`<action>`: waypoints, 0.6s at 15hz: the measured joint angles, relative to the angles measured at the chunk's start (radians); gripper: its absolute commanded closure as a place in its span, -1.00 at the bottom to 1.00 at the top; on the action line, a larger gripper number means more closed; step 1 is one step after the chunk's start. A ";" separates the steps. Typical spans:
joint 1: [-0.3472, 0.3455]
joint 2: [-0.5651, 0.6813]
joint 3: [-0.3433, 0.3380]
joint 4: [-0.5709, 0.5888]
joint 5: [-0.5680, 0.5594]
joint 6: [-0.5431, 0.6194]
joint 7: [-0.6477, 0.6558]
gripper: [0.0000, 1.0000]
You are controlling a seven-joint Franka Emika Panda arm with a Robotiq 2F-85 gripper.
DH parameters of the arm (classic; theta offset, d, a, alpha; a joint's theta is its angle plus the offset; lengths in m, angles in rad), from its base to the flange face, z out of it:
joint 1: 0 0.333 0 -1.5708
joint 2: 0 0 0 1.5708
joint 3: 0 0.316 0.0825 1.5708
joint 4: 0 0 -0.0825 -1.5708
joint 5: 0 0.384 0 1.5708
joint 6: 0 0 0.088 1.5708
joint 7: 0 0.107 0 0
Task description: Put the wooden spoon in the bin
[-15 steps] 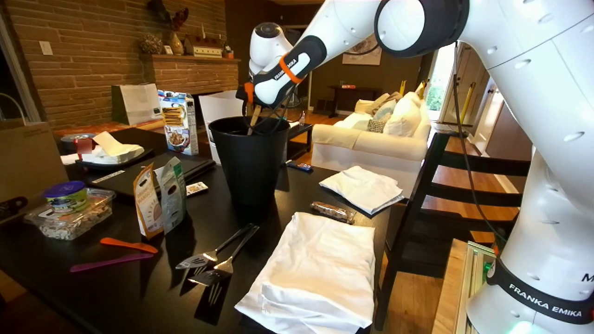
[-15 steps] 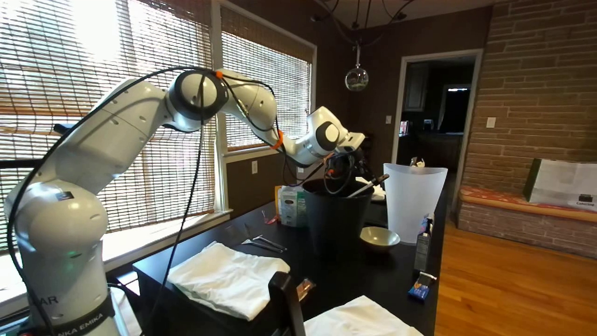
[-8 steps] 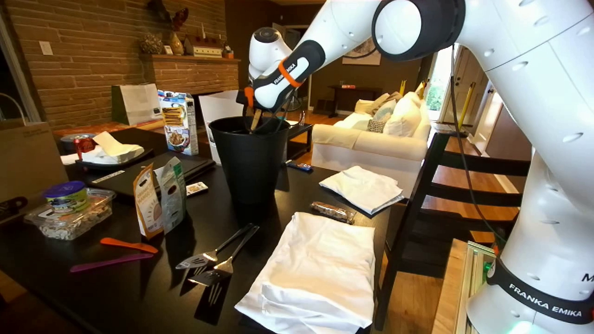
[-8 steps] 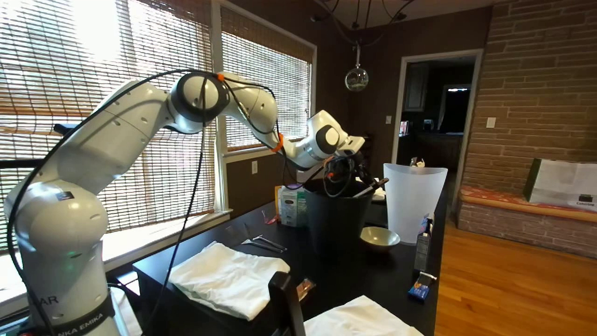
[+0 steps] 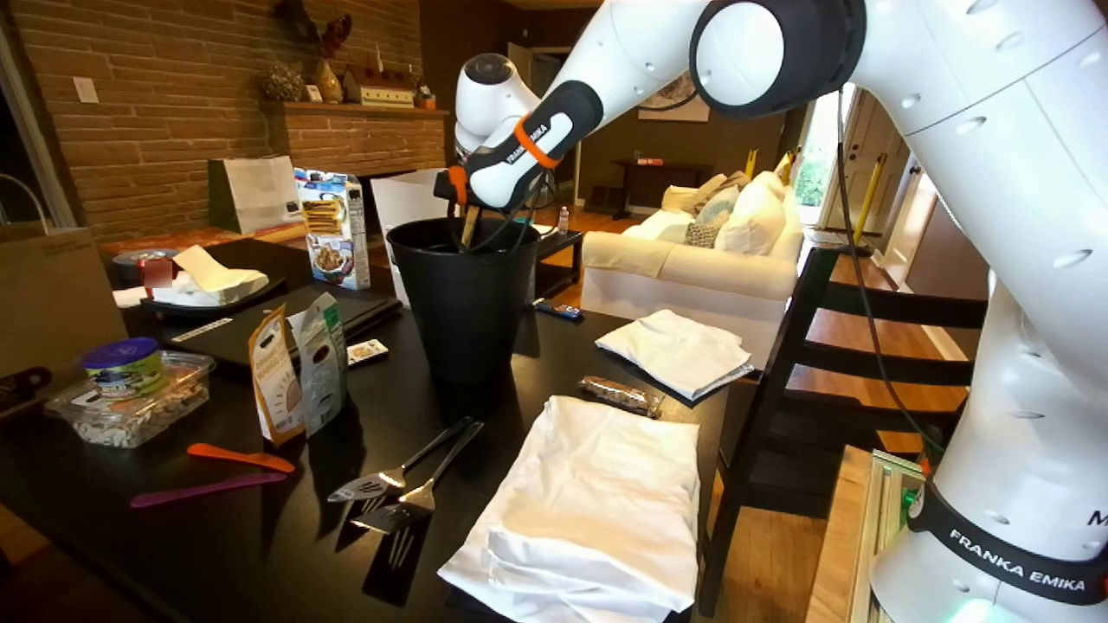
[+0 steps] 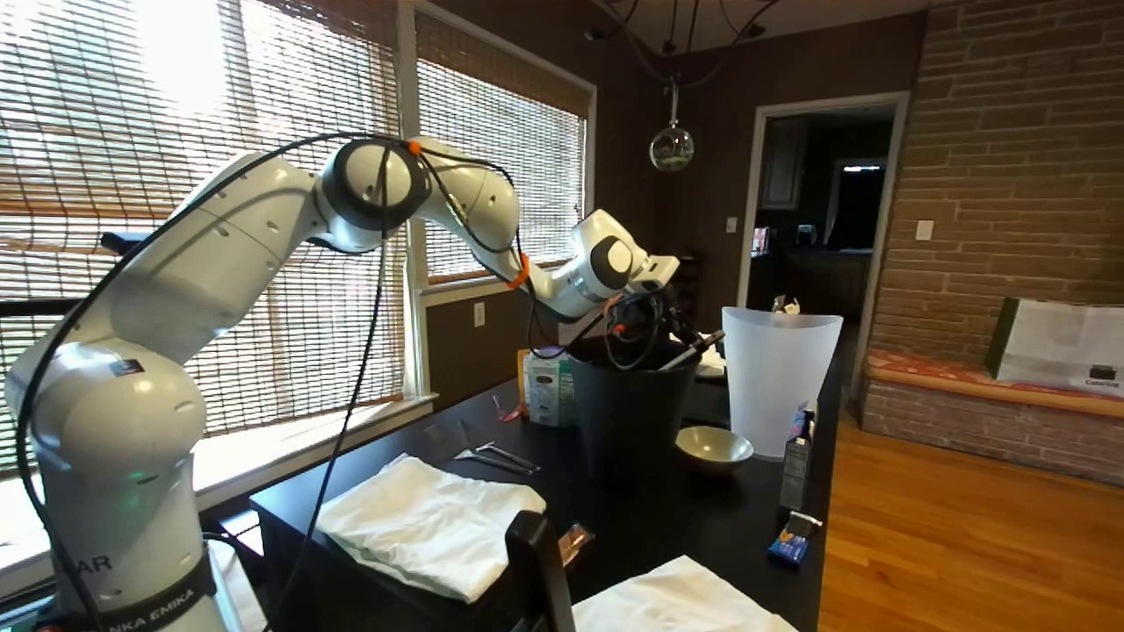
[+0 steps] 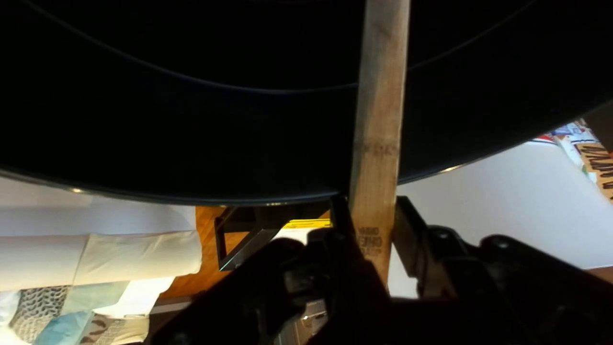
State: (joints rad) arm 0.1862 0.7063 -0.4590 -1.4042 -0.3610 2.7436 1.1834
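The tall black bin (image 5: 459, 311) stands on the dark table; it also shows in an exterior view (image 6: 628, 421). My gripper (image 7: 370, 211) is at the bin's rim, with its black fingers closed on both sides of the wooden spoon's handle. The wooden spoon (image 7: 380, 110) is tilted, and its handle runs past the rim down into the bin; it shows in both exterior views (image 5: 470, 227) (image 6: 678, 357). The spoon's lower end is out of view. In the wrist view the bin's dark inner wall (image 7: 191, 134) fills the top. The gripper (image 6: 698, 341) is dark in an exterior view.
A translucent white container (image 6: 777, 377) and a small bowl (image 6: 714, 445) stand near the bin. Shiny metal utensils (image 5: 415, 493), upright pouches (image 5: 320, 363) and folded white cloth (image 5: 597, 493) are on the table. Loose cables (image 6: 637, 333) hang by the wrist.
The arm first lowered a little, bringing the spoon down, then shifted slightly left in both exterior views. The bin's rim has shifted slightly the same way. The spoon stays in the gripper.
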 measured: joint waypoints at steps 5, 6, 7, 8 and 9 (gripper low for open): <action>0.044 0.006 -0.037 -0.016 -0.039 0.026 0.005 0.87; 0.057 0.009 -0.054 -0.018 -0.051 0.037 0.012 0.87; 0.070 0.012 -0.073 -0.020 -0.063 0.049 0.021 0.87; 0.081 0.016 -0.090 -0.022 -0.072 0.057 0.027 0.87; 0.091 0.019 -0.103 -0.026 -0.078 0.064 0.029 0.87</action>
State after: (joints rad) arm 0.2770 0.7249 -0.5621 -1.4298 -0.4387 2.8079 1.2126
